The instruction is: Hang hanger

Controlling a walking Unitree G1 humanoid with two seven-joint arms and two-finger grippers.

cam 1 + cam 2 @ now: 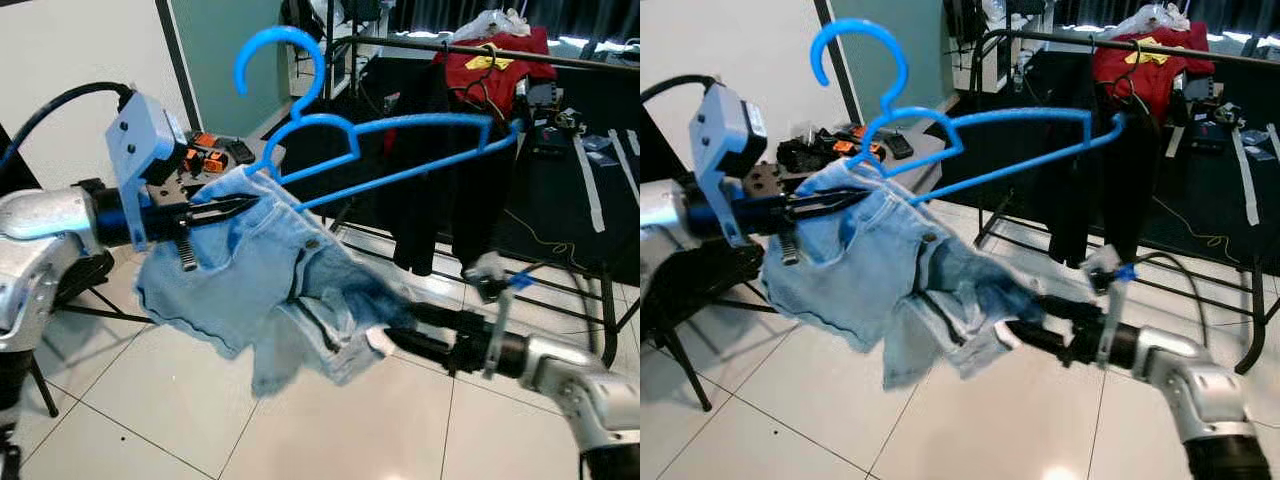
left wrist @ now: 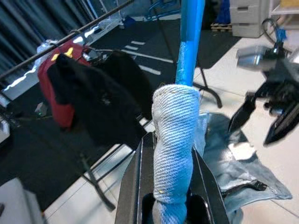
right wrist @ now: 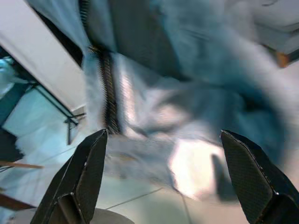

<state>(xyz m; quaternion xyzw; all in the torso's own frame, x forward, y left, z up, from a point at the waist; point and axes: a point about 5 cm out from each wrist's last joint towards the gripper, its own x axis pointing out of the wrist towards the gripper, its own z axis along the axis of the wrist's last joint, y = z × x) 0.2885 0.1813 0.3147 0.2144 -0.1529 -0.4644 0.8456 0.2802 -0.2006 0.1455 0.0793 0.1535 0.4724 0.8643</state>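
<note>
**Robot holds a blue hanger with denim shorts, short of the clothes rail**

A dark clothes rail [image 1: 560, 58] crosses the back of the room on a black stand, with a red garment [image 1: 490, 60] and black clothes [image 1: 430, 180] already hanging from it. The white tiled floor [image 1: 150, 400] spreads below.

In front of the rail, well apart from it, a blue plastic hanger [image 1: 400, 150] is held up in the air, tilted, its hook [image 1: 275, 55] pointing upward and free. Pale blue denim shorts [image 1: 270, 300] are draped from its near end and sag downward. Holding the hanger high with the hook clear seems meant to let it be carried to the rail and hooked over.

The left hand [image 1: 225, 208] reaches in from the left at the hanger's near end. Its two black fingers [image 2: 135, 186] are closed on the denim waistband wrapped around the blue bar, so it carries hanger and shorts together.

The right hand [image 1: 1025, 325] comes in low from the right, at the hanging lower part of the shorts. Its fingers [image 3: 88, 172] are spread wide, with denim just ahead of them, gripping nothing.
</note>
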